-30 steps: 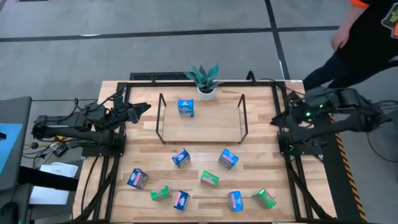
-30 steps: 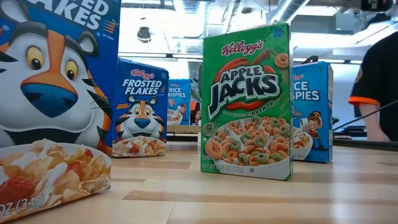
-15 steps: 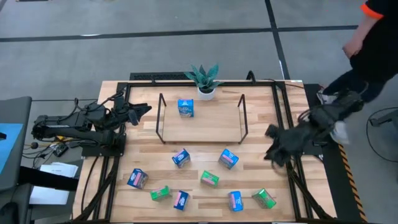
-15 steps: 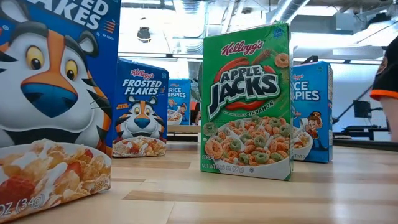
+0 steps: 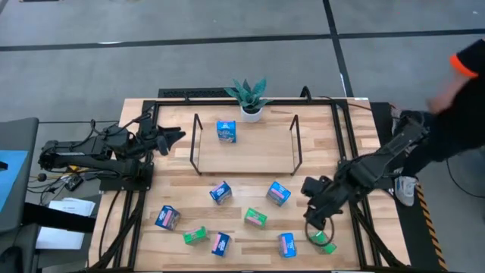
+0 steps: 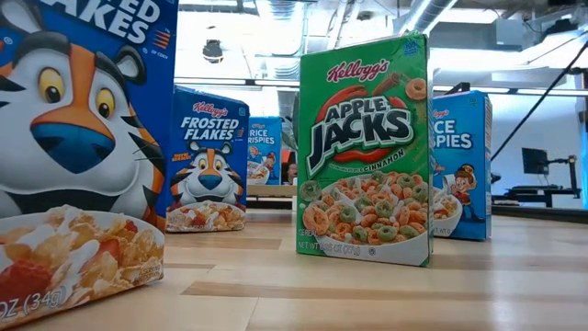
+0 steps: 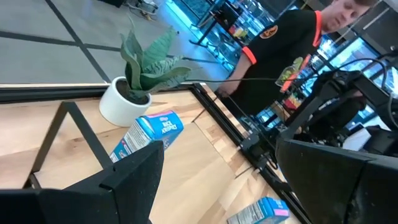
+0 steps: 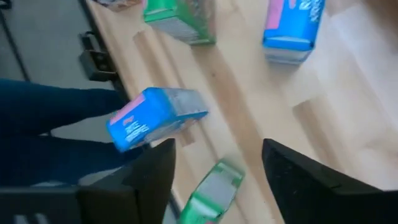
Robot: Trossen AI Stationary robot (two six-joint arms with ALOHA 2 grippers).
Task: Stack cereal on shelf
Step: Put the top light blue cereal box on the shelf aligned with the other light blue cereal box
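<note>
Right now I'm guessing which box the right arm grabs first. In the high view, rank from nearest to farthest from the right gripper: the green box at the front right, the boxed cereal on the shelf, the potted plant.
From the right gripper, open:
1. Green box, just in front, at the table's front right.
2. Blue box on the shelf, back centre.
3. Potted plant, behind the shelf, slightly farther.

One camera hangs overhead, facing down at a slant on the whole slatted wooden tabletop point(image 5: 250, 189). Another sits at board level, close in front of upright cereal boxes point(image 6: 364, 147). Wrist cameras look forward (left) and down (right), seemingly sharing those boxes.
</note>
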